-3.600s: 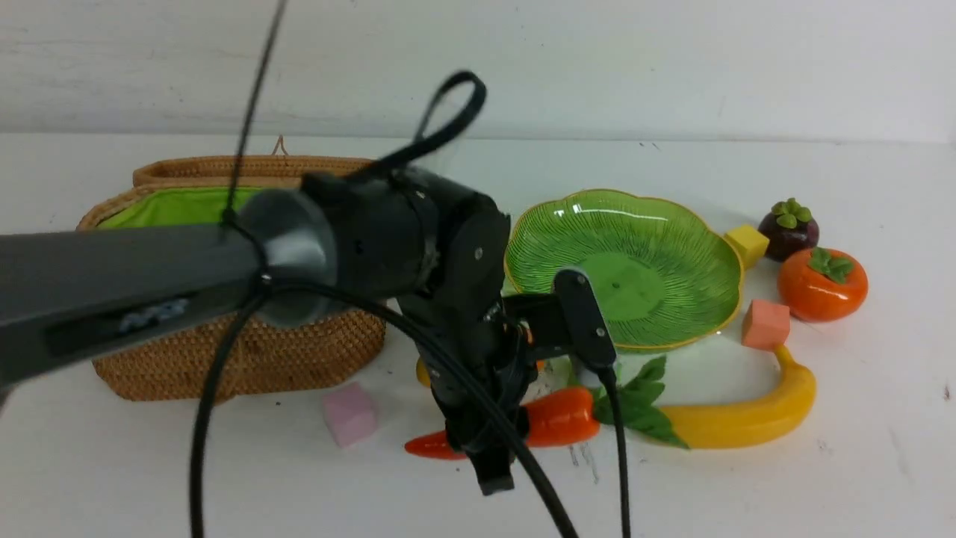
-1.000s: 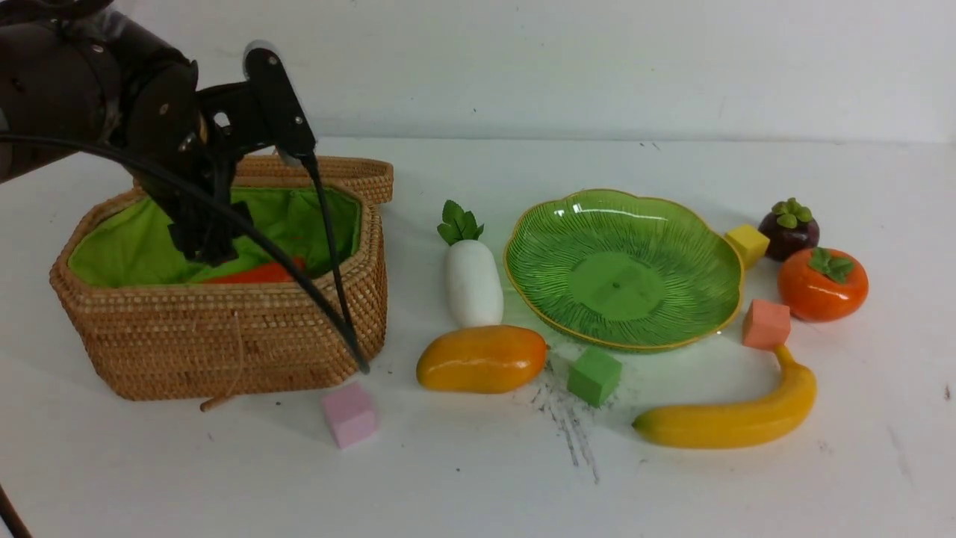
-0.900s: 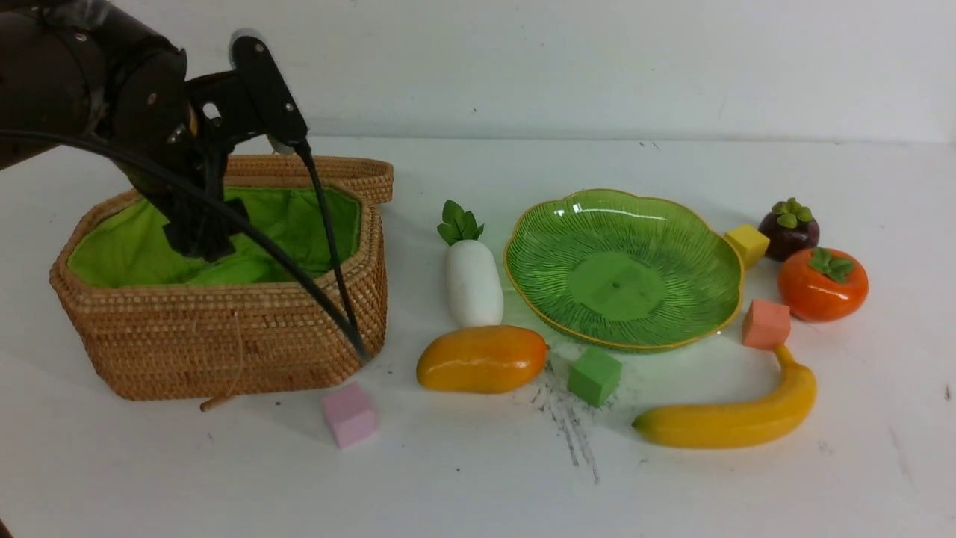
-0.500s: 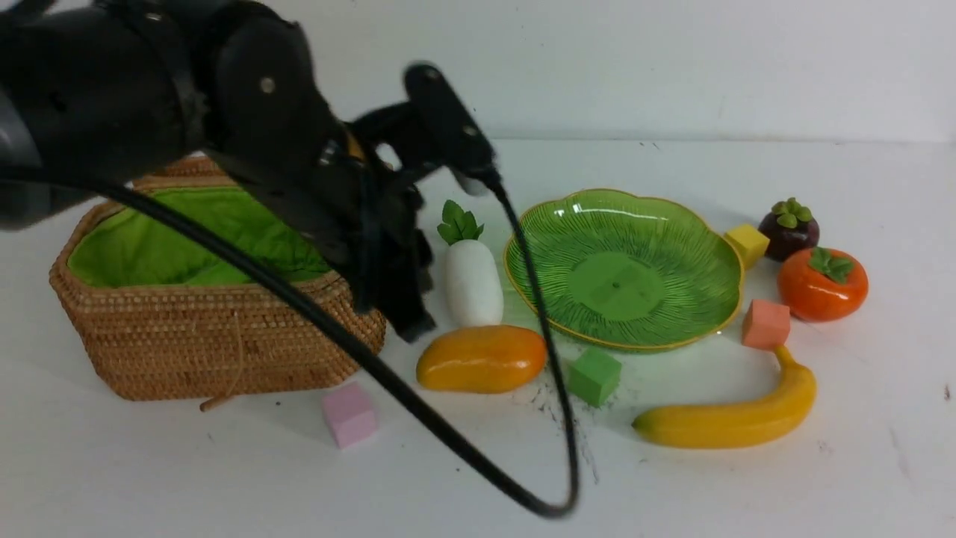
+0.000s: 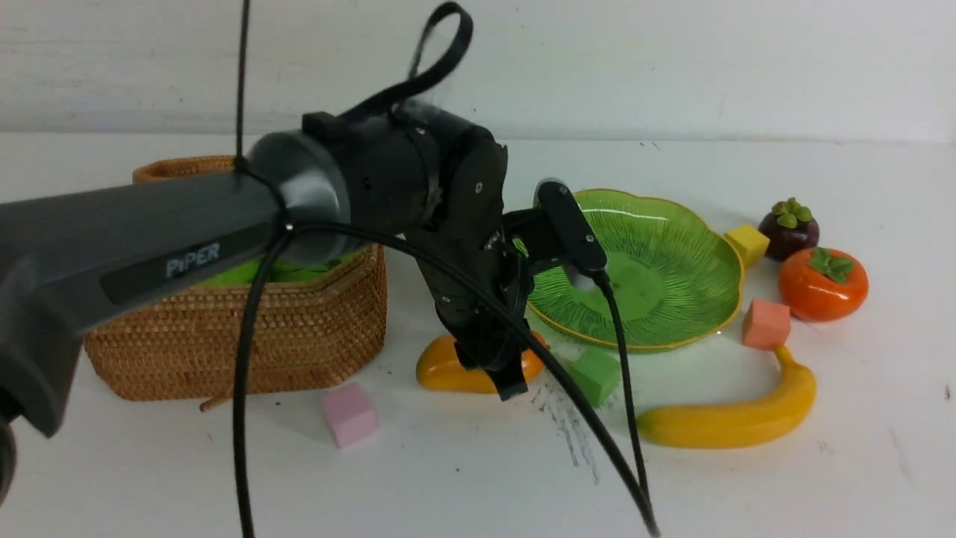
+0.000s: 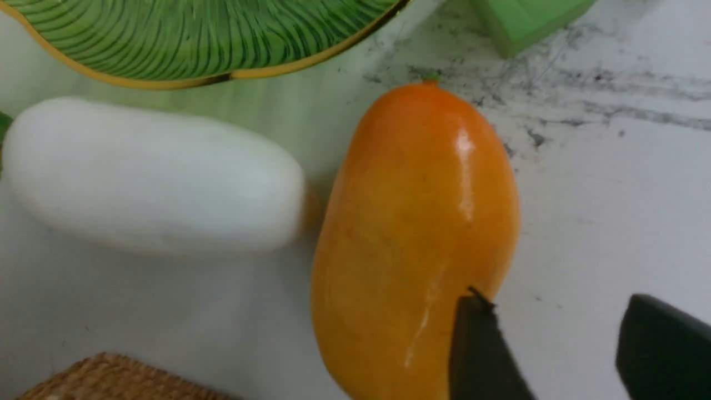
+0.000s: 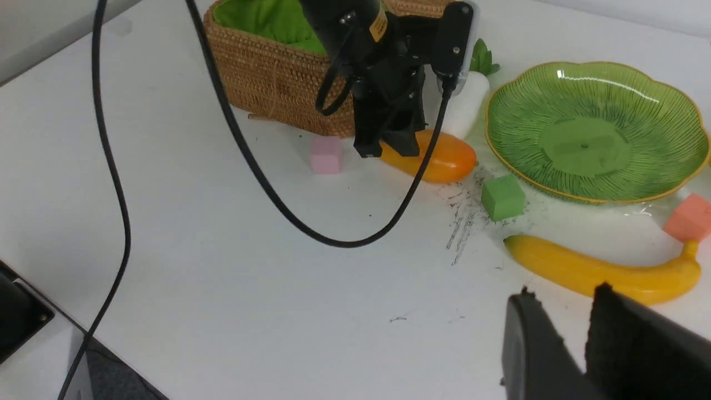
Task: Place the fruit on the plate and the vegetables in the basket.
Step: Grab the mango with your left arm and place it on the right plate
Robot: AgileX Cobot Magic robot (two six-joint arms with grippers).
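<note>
**Left end effector poised at the mango, jaws apart**

Nearest the camera, the right end effector (image 7: pixel 561 303) hangs above the surface (image 5: pixel 463 486). Its jaws are narrowly parted with nothing between them, and the banana (image 5: pixel 728 422) lies just beyond it. The left end effector (image 5: pixel 502 373) points down at one end of the mango (image 6: pixel 414 233), open and empty. One finger (image 6: pixel 477 344) overlaps the fruit and the other stands over bare surface. A pink cube (image 5: pixel 349 415) lies near, to its left, and a green cube (image 5: pixel 595 373) just to its right. The radish (image 6: pixel 150 178) lies close beside the mango, on its far side. Beyond the end effector and to its right sits the plate (image 5: pixel 672 261); beyond and to its left is the basket (image 5: pixel 299 329), green lining showing. Well to the right, past the plate, lie a coral cube (image 5: pixel 765 323), the persimmon (image 5: pixel 821 284), a yellow cube (image 5: pixel 747 243) and the mangosteen (image 5: pixel 788 224). All four fruits rest on the surface outside the plate.
</note>
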